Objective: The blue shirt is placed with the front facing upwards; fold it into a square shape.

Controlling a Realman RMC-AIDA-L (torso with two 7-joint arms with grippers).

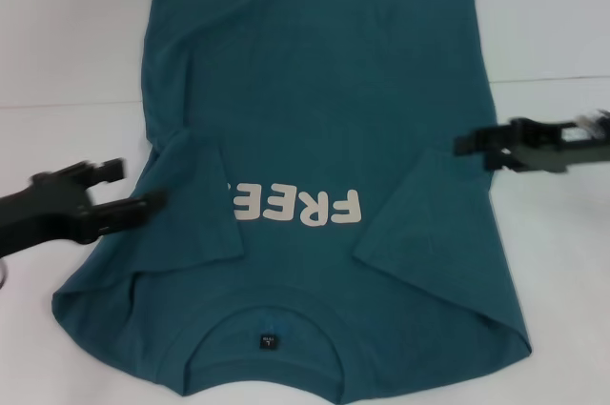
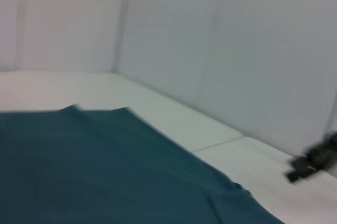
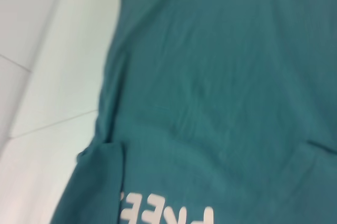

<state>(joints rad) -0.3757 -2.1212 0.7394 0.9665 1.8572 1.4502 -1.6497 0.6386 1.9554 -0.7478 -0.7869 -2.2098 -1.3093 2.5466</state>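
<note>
Left gripper (image 1: 129, 186): It is hovering at the left edge of the blue shirt, by the folded-in left sleeve. Its two black fingers are sitting wide apart, one higher and one lower. They are not holding anything.

Room on the left: The white table (image 1: 67, 62) is showing bare beside the shirt's left edge, and there is space behind the gripper.

Blue shirt (image 1: 315, 91): It is lying flat on the white table with the front facing up. The collar is sitting close to the robot and the bottom hem is lying at the far side. Both sleeves are lying folded in over the chest. The left sleeve is covering the end of the white "FREE!" lettering (image 1: 305, 207). The side edges are looking mostly straight.

Collar label (image 1: 268, 339): A small dark tag is sitting inside the round neck, near the front edge of the table.

Right gripper (image 1: 469, 143): It is hovering at the right edge of the shirt, above the right sleeve fold. Its black fingers are sitting apart, and they are not pinching cloth.

Room on the right: The bare white table is showing past the shirt's right edge.

Far side: A pale wall (image 2: 237, 50) is standing behind the table.
</note>
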